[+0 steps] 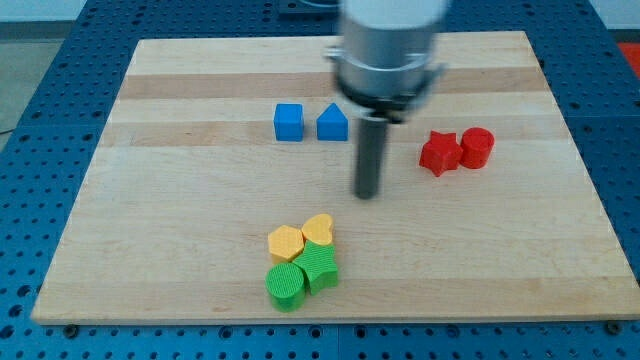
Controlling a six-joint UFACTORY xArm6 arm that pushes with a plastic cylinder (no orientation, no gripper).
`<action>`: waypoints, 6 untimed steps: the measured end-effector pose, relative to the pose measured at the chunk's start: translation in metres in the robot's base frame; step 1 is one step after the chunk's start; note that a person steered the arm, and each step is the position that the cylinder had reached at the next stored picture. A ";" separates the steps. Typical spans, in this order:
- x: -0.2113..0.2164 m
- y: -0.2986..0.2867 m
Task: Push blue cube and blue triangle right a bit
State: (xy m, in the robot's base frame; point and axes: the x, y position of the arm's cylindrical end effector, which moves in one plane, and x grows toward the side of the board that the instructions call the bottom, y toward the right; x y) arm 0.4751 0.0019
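On the wooden desk (180,240), my tip (367,195), a bare rod with no jaws, holds nothing, below-right of two blues, cube (288,122) beside triangle (332,123); two reds, two yellows, two greens sit apart.

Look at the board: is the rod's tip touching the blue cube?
No: my tip sits below and right of the blue cube and blue triangle, touching neither.

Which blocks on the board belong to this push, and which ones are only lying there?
For the job: blue cube; blue triangle; my tip, below and right of both blues, touching neither.

Lying about: red star; red cylinder; yellow hexagon; yellow heart; two green blocks.
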 end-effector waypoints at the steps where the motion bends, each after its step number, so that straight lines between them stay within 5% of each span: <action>1: -0.025 -0.089; 3: -0.087 -0.177; 6: -0.093 0.027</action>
